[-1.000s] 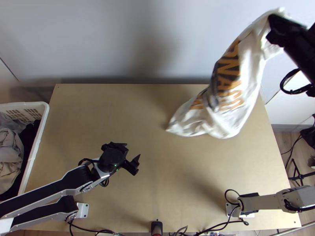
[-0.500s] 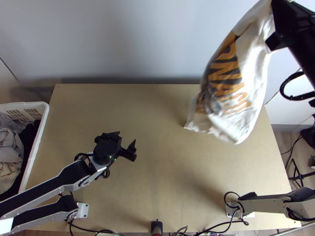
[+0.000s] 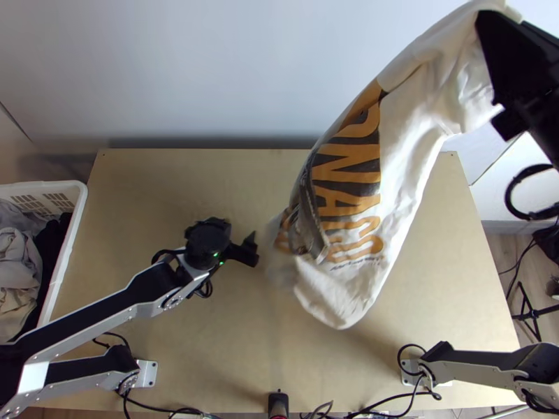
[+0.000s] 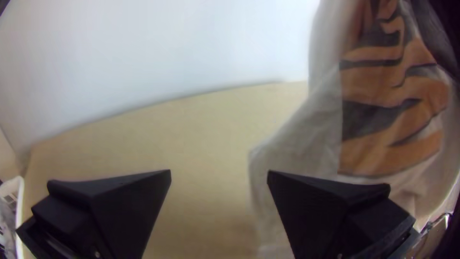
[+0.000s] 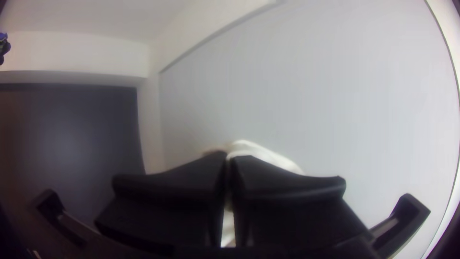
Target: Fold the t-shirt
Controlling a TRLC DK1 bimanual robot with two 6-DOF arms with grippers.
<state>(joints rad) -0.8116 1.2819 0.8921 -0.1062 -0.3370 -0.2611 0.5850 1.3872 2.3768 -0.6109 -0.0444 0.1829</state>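
Hanging over the table (image 3: 154, 181), the white t-shirt (image 3: 412, 133) was pinched by your right gripper (image 3: 492, 24); your left gripper (image 3: 240, 229), fingers apart, stood near.

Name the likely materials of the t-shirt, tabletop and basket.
T-shirt: soft matte fabric, probably cotton or a blend, judging by its loose drape and creases.
Tabletop: probably wood or wood board, smooth with a low sheen, from its even pale-tan surface.
Basket: likely white moulded plastic, from the smooth rounded rim and slotted wall.
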